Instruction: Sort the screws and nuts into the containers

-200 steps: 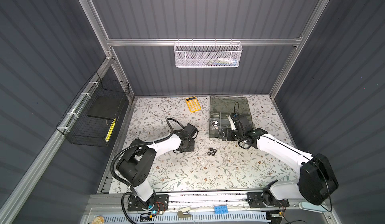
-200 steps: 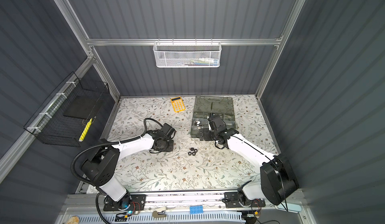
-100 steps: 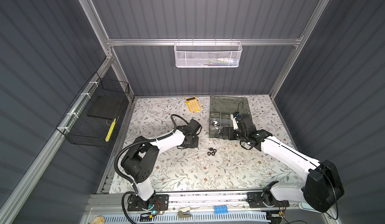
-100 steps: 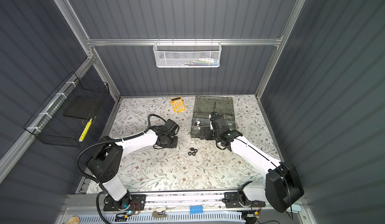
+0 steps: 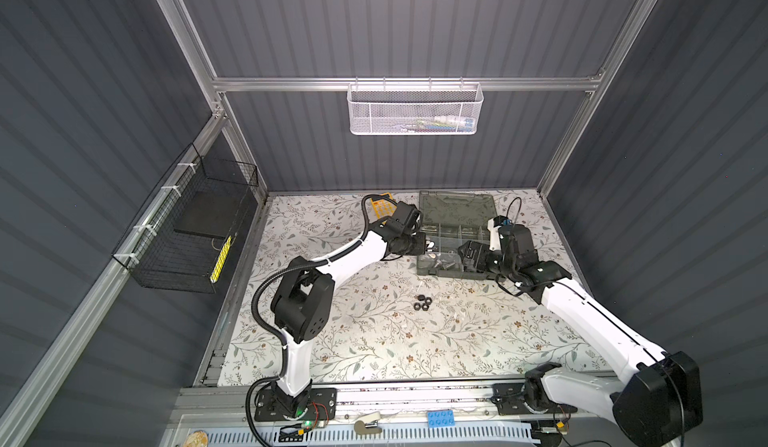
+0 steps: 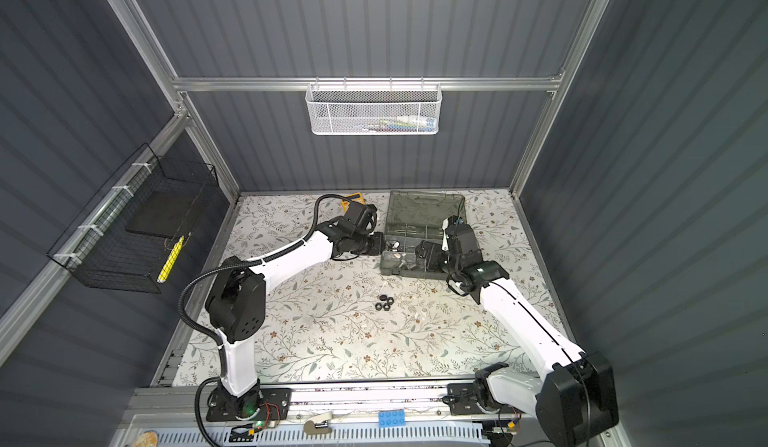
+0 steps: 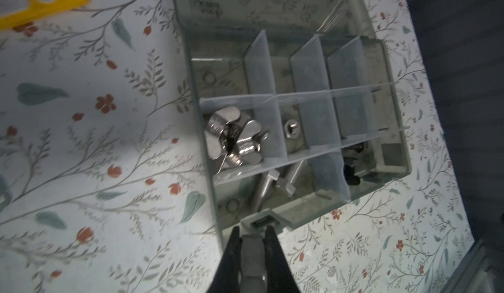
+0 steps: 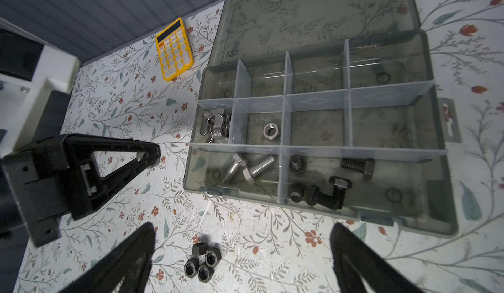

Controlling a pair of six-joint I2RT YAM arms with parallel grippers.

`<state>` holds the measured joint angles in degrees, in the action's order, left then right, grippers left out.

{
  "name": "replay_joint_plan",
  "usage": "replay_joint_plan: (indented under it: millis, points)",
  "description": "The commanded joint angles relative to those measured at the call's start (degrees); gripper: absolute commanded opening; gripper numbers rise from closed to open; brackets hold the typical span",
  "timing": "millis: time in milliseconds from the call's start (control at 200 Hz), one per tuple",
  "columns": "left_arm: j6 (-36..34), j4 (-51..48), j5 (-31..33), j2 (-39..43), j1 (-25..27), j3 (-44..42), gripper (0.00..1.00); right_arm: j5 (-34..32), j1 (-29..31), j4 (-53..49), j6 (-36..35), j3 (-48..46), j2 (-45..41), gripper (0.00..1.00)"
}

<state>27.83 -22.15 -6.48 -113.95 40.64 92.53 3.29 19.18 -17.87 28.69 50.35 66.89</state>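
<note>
Pinching silver piece (image 7: 253,253), left pincer (image 7: 253,228) (clamped) at containers' (image 7: 211,185) edge.

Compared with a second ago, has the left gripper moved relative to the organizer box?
Yes. In both top views the left gripper has travelled right, from over the tablecloth to the organizer box edge, shut on a small silver part.

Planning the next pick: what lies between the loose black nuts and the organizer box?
Only bare cloth between the black nuts and organizer box, per the right wrist view.
</note>
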Motion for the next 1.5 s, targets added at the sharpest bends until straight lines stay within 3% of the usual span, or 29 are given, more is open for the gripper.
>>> replay_joint_plan:
  millis: [0,220,460,655,745,830,1011,1166,1316,1496]
  points:
    - [1.41,4.47,-4.10,-4.39,0.96,4.70,0.04,2.16,-1.37,-1.18,1.56,-0.51,-1.56,0.99]
    - [3.17,11.64,-8.22,-13.28,2.87,12.43,0.04,3.47,-3.42,-2.14,1.70,-2.04,-2.40,0.99]
    - [3.89,11.12,-8.30,-21.03,3.46,19.95,0.04,3.39,-5.32,-4.10,0.28,-3.58,-6.79,0.99]
    - [3.92,9.32,-7.72,-22.31,3.74,21.22,0.34,3.38,-6.14,-7.10,-1.40,-3.65,-7.79,0.99]
    - [3.24,8.47,-7.41,-20.55,3.74,20.62,0.39,3.69,-6.17,-8.48,-2.47,-3.24,-7.33,0.99]
    - [2.60,7.91,-6.54,-18.11,3.74,19.60,0.56,3.74,-6.12,-9.33,-3.13,-3.30,-7.04,0.99]
    - [1.31,6.86,-5.25,-11.34,3.52,15.56,0.72,3.16,-5.09,-10.21,-3.40,-3.84,-7.12,0.99]
    - [0.80,6.94,-3.64,-3.40,2.53,8.72,0.99,1.54,-1.14,-10.70,-4.14,-3.78,-6.15,0.99]
    - [1.48,7.45,-3.37,5.18,0.63,-0.32,1.00,-3.55,6.52,-11.66,-5.72,-2.98,-3.32,0.99]
    - [3.82,10.52,-4.13,16.04,-1.89,-15.34,1.00,-3.77,12.72,-10.58,-5.19,-3.23,2.54,0.94]
